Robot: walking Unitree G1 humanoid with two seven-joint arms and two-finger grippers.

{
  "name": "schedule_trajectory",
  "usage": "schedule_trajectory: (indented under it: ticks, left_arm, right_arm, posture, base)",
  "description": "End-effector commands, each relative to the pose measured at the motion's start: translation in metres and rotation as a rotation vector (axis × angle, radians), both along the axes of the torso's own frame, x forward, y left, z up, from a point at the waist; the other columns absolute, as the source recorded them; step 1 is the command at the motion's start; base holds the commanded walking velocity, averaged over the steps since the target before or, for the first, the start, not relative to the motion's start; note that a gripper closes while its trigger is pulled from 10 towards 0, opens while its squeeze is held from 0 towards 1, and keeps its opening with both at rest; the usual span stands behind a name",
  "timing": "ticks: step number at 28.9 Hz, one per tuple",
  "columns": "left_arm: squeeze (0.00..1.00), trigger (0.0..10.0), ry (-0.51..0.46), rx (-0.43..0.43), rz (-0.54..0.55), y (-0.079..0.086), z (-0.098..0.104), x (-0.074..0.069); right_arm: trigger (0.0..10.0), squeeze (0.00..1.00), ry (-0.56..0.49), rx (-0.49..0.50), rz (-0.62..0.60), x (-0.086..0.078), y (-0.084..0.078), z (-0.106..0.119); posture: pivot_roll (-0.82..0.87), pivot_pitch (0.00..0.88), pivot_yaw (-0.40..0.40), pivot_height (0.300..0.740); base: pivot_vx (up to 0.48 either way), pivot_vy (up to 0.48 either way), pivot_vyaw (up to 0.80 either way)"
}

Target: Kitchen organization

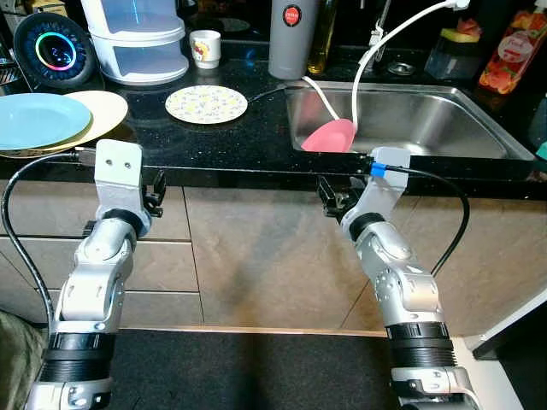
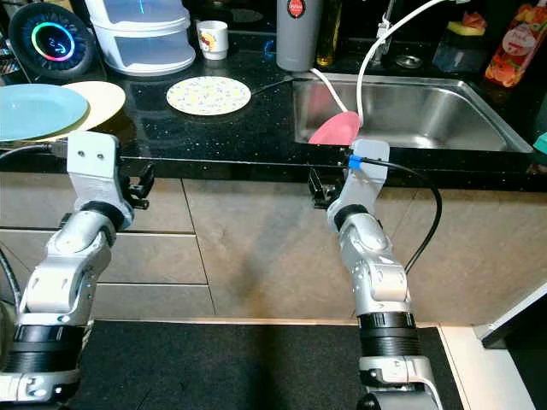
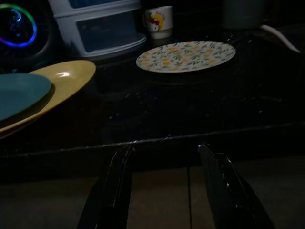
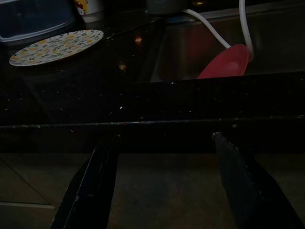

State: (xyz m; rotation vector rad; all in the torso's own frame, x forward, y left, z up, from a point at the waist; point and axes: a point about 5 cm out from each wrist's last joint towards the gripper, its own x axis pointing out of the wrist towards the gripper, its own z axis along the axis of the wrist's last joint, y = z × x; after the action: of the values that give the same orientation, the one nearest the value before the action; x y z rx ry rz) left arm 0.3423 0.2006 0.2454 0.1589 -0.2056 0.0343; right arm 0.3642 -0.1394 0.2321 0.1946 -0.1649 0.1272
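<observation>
Pincers: left pincer (image 3: 164, 191) and right pincer (image 4: 167, 183) both spread apart, empty, parked below the black speckled counter (image 1: 256, 145) edge, presumably pre-reach. Round floral plate (image 1: 206, 104) lies at 12 o'clock; pink bowl (image 1: 329, 135) leans at the steel sink (image 1: 427, 120) rim, 1 o'clock.

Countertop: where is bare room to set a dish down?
Bare black counter runs along the front edge, between the stacked plates and the sink, in front of the floral plate. The back row is crowded: speaker, containers, mug, flask.
</observation>
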Motion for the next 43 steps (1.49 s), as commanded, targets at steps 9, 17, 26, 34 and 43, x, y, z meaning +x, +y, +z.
schedule_trajectory:
  ticks: [9, 17, 26, 34, 43]
  left_arm:
    - [0.00, 10.0, -0.031, 0.021, -0.043, -0.006, 0.011, -0.002]
    - [0.00, 10.0, -0.038, 0.024, -0.063, -0.008, 0.014, -0.002]
    - [0.00, 10.0, -0.041, 0.028, -0.076, -0.009, 0.016, -0.003]
    - [0.00, 10.0, -0.041, 0.033, -0.084, -0.010, 0.016, -0.003]
    - [0.00, 10.0, -0.042, 0.032, -0.094, -0.011, 0.017, -0.003]
  right_arm:
    - [10.0, 0.00, 0.014, 0.022, -0.007, -0.001, 0.000, -0.004]
    - [10.0, 0.00, 0.008, 0.030, -0.015, -0.001, 0.000, -0.002]
    - [10.0, 0.00, 0.005, 0.037, -0.020, -0.001, 0.000, -0.001]
    - [10.0, 0.00, 0.005, 0.040, -0.022, -0.001, 0.000, -0.001]
    - [10.0, 0.00, 0.006, 0.040, -0.024, -0.002, 0.000, -0.001]
  posture:
    - [0.01, 0.135, -0.015, 0.740]
    - [0.02, 0.140, -0.008, 0.740]
    - [0.02, 0.140, -0.006, 0.740]
    - [0.02, 0.141, -0.004, 0.740]
    - [0.02, 0.141, -0.004, 0.740]
  base:
    - [0.265, 0.000, 0.00]
    - [0.289, 0.000, 0.00]
    - [0.304, 0.000, 0.00]
    - [0.304, 0.000, 0.00]
    - [0.303, 0.000, 0.00]
